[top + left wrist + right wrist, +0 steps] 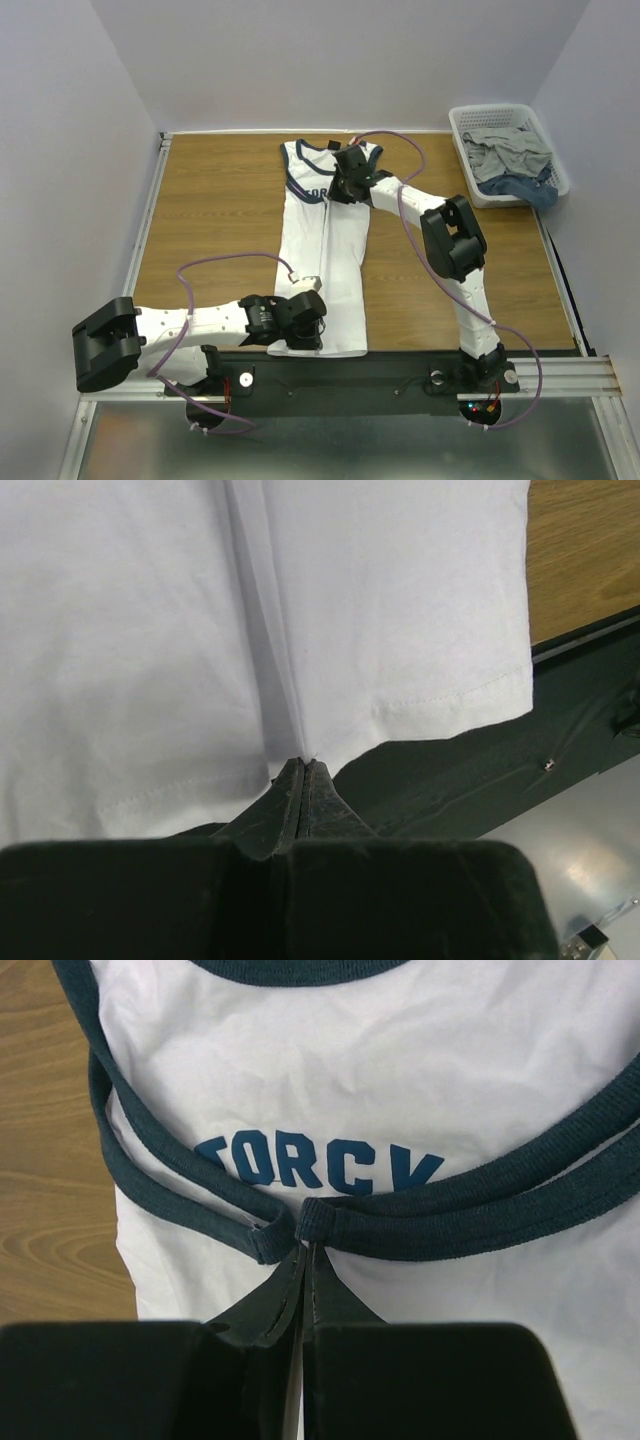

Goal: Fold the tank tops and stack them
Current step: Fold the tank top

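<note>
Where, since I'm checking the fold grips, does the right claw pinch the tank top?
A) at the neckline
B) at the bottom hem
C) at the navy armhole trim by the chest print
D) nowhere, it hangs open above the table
C: in the right wrist view, the right claw is shut on the navy armhole trim of the tank top, just below the blue chest lettering.

1. You see one tank top (325, 250), white, with navy trim at neck and armholes and blue letters on the chest.
2. It lies flat on the table (220, 220), folded lengthwise, neck far, hem at the near edge.
</note>
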Tool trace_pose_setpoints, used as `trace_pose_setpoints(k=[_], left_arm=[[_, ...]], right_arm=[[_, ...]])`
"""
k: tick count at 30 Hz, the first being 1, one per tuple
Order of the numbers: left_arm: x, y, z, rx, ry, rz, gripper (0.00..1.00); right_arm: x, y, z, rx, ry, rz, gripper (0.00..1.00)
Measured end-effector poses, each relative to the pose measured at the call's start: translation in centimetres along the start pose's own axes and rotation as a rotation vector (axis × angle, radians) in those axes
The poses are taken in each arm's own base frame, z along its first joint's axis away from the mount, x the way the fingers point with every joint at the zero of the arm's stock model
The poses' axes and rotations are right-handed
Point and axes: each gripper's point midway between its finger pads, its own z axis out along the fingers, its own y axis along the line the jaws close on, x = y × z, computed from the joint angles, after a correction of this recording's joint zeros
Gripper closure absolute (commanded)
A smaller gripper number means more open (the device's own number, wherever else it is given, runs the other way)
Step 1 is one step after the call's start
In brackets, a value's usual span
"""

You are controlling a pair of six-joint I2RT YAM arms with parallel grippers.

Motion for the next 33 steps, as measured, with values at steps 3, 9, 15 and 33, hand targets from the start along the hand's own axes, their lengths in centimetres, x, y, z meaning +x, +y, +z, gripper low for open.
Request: trace_pose_setpoints(k=[3,9,15,33], left_arm=[[0.1,0.0,0.0,0.001,0.003,0.002,1.00],[0.2,0.0,0.0,0.004,0.010,0.005,0.82],[0.3,0.3,-0.1,-0.007,0.017,0.014,0.65],[-9.7,-2.7,-5.5,0.067,-0.224,-0.024,0.66]], right_arm=[[0.1,-0.1,0.1,0.006,0.000,-0.002,0.77],[0.0,-0.2,0.1,0.011,-0.006,-0.014,0.61],[-0.1,-0.3,0.1,0.013,-0.009,-0.039,0.43],[-1.4,-1.4,-14.3,-0.008,-0.114,-0.044,0.39]])
